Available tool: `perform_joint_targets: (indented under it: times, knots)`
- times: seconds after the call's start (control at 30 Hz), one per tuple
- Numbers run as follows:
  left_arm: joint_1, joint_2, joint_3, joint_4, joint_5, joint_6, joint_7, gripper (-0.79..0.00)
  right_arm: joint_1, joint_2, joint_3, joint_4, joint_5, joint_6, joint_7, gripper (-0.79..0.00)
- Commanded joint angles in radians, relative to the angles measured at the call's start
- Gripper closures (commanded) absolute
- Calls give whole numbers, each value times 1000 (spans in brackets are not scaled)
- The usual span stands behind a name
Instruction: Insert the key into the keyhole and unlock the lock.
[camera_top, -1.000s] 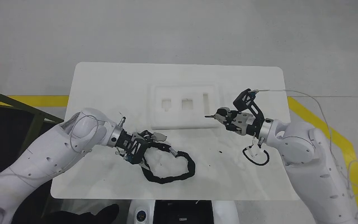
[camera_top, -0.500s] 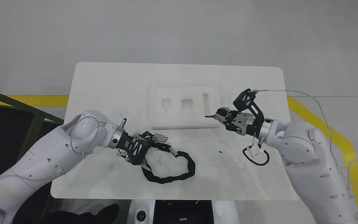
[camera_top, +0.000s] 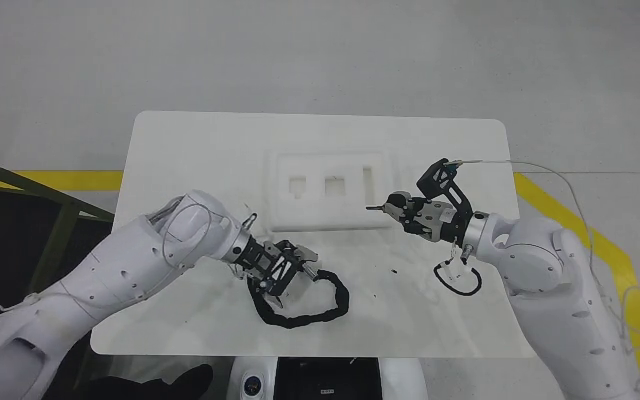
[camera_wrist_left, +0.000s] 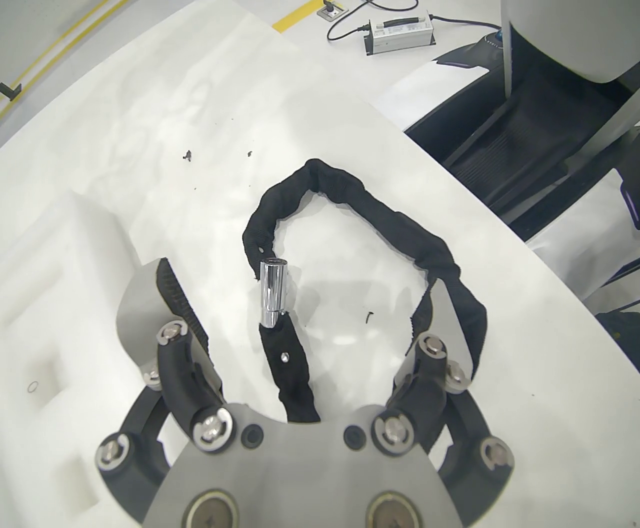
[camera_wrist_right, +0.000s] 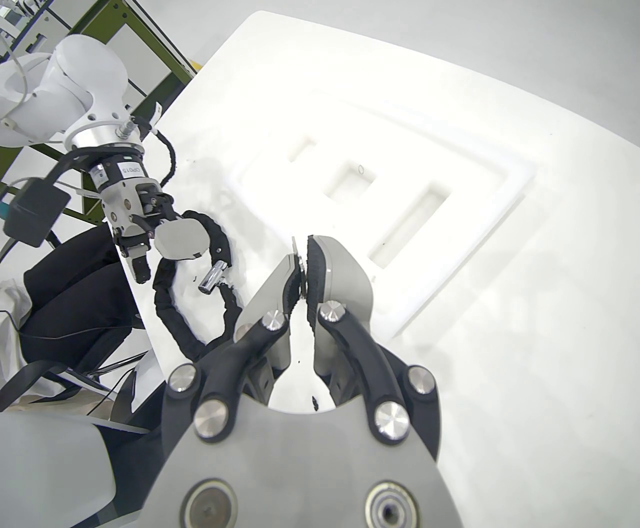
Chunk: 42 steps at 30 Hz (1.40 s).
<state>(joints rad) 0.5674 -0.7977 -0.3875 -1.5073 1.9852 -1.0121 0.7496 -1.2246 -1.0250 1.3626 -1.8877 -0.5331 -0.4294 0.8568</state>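
Note:
A black sleeved chain lock (camera_top: 335, 295) lies in a loop near the table's front edge. Its silver lock cylinder (camera_wrist_left: 272, 292) rests on the table between the two chain ends, keyhole end pointing away from my left wrist. My left gripper (camera_wrist_left: 295, 310) hovers open over it, one finger (camera_wrist_left: 165, 295) on either side of the cylinder and not touching it. My right gripper (camera_wrist_right: 300, 265) is shut on the small key (camera_wrist_right: 294, 246), whose tip sticks out past the pads. It sits by the front right corner of the foam tray (camera_top: 285, 215), well apart from the lock.
The white foam tray with three recesses (camera_wrist_right: 350, 180) sits mid-table behind the left gripper and left of the right gripper. A few dark specks (camera_wrist_left: 187, 156) dot the tabletop. The table's front edge (camera_wrist_left: 525, 270) runs close to the chain. A black cable loop (camera_top: 458, 280) hangs under the right wrist.
My left gripper has moved right and slightly toward the front edge, from beside the chain to over the lock cylinder. The right arm and key have not moved.

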Motion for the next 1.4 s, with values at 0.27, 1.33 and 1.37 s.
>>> perform_joint_targets:
  times: [0.27,1.33,1.37]
  knots:
    - [-76,-85,92,130,-36,0,-64,-785,0,0,0,0,0,0,0,0]
    - [-144,-150,185,245,-103,0,-83,-376,0,0,0,0,0,0,0,0]
    - [-143,-149,185,246,-102,0,-83,-369,0,0,0,0,0,0,0,0]
